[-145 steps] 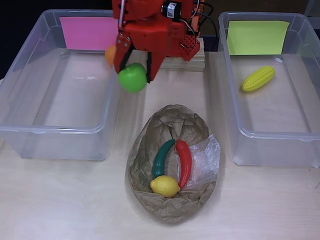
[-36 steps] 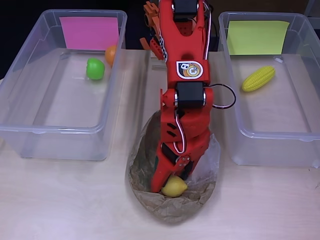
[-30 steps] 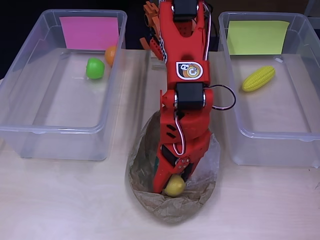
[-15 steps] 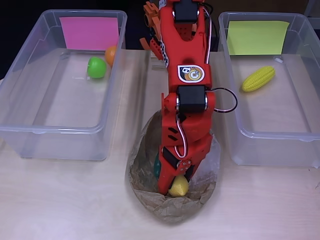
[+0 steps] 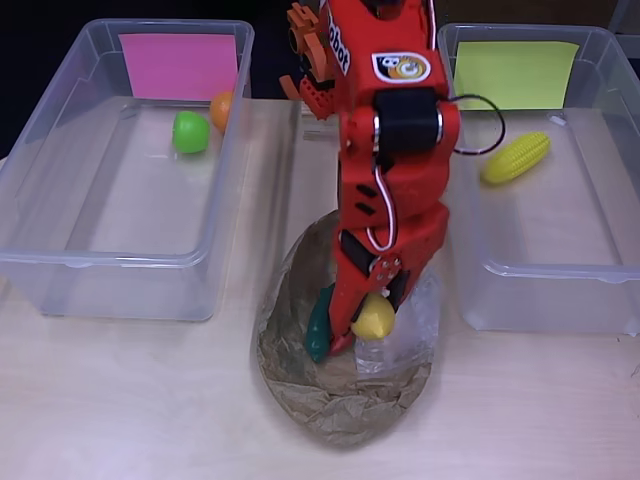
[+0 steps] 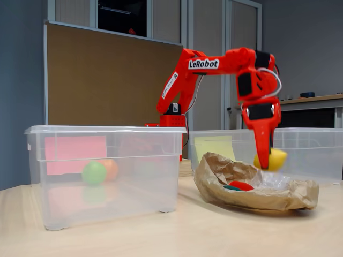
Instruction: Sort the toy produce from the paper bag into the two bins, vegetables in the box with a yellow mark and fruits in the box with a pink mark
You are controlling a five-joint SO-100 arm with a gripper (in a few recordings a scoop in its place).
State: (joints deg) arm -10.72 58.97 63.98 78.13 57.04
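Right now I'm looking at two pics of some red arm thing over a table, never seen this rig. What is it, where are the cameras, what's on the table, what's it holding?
It is a small red robot arm with a two-finger gripper at its tip. One picture looks straight down from above; the other is taken from a camera standing low beside the table.

On the table sit two clear plastic bins. The bin with the pink mark holds a green apple and an orange. The bin with the yellow mark holds a toy corn cob. Between them lies an open paper bag, with a green pepper inside; the side view also shows a red one.

The gripper is shut on a yellow lemon, held just above the bag in the side view.
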